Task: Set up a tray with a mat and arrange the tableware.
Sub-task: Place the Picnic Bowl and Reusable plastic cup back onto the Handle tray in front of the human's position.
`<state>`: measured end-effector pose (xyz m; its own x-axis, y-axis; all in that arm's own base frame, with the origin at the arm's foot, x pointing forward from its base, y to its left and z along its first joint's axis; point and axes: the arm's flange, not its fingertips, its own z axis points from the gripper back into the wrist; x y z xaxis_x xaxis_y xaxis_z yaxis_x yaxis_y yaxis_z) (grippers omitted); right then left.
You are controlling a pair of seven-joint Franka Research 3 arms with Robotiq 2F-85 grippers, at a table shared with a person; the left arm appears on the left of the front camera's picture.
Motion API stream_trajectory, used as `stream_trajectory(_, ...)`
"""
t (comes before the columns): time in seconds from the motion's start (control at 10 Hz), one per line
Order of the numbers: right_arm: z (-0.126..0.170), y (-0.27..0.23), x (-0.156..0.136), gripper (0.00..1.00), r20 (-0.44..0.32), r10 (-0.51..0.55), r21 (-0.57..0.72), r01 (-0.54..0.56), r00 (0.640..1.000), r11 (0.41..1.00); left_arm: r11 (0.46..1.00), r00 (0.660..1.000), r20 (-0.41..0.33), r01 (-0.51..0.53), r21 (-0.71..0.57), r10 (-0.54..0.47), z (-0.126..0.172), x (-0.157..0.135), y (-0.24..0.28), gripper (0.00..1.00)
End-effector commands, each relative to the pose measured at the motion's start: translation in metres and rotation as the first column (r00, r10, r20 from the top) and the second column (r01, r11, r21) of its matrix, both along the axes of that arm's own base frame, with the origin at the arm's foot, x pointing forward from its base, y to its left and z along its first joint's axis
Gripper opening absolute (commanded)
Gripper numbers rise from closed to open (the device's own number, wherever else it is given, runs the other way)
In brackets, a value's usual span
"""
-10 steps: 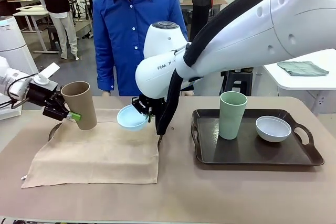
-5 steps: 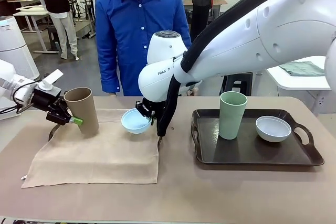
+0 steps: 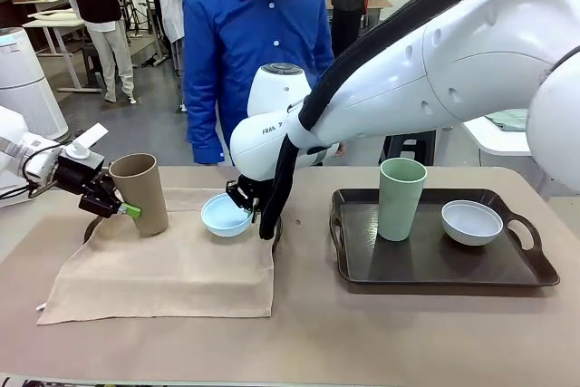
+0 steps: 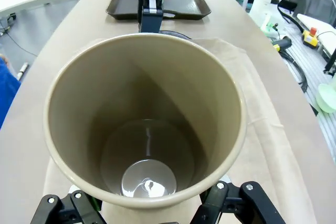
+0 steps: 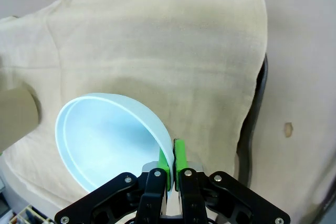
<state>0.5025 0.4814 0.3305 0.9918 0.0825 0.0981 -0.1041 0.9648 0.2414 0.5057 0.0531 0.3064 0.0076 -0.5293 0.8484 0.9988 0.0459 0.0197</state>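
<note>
Right pincer: my right pincer (image 3: 246, 198) is clenched on the near rim of the light blue bowl (image 3: 225, 215), the edge nipped between the green pads (image 5: 179, 156).
Bowl's lie: the bowl hangs to the picture-left of that pincer, at centre frame in the front view. It is tipped, with its mouth turned partly toward my wrist and its far side low over the mat (image 3: 163, 269). I cannot tell whether it touches the cloth.
Left pincer: my left pincer (image 3: 127, 208) is clamped across the lower wall of the tan tumbler (image 3: 140, 192), at the left of the frame.
Tumbler's axis: near upright and leaning a little, with its base at the mat's far left part.
Under the mat: the dark rim of the covered tray (image 5: 254, 108) shows past the cloth's edge.
Other ware: the green tumbler (image 3: 401, 198) and the white bowl (image 3: 471, 222) stand in the dark tray (image 3: 544, 269) at the right, well apart from both pincers.
Turning point: I judge the bowl must level out before its base can sit flat, just left of my right pincer and beside the tumbler.
</note>
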Motion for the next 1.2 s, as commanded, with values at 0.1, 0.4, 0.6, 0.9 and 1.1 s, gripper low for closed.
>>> stream_trajectory(0.1, 0.000, -0.003, 0.002, 0.32, -0.034, 0.016, 0.018, -0.016, 0.999, 1.000, 0.999, 0.999, 0.022, 0.029, -0.022, -0.029, 0.001, 0.006, 0.001, 1.00)
stream_trajectory(0.4, 0.019, -0.006, -0.010, 1.00, -0.010, 0.023, -0.057, -0.023, 1.000, 0.998, 0.998, 0.998, 0.009, 0.054, 0.040, -0.055, 0.004, 0.003, 0.003, 1.00)
stream_trajectory(0.6, 0.046, -0.015, -0.034, 0.96, 0.023, 0.079, -0.103, -0.076, 0.997, 0.992, 0.992, 0.998, -0.029, 0.063, 0.113, -0.060, -0.001, 0.003, 0.009, 1.00)
stream_trajectory(0.9, 0.097, -0.036, -0.075, 0.96, 0.114, 0.086, -0.038, -0.082, 0.990, 0.996, 0.981, 0.997, -0.075, 0.048, 0.189, -0.034, 0.003, 0.004, 0.025, 1.00)
stream_trajectory(1.1, 0.111, -0.052, -0.099, 0.96, 0.146, 0.092, -0.010, -0.092, 0.985, 0.996, 0.957, 0.994, -0.096, -0.023, 0.290, 0.053, 0.019, 0.003, 0.034, 1.00)
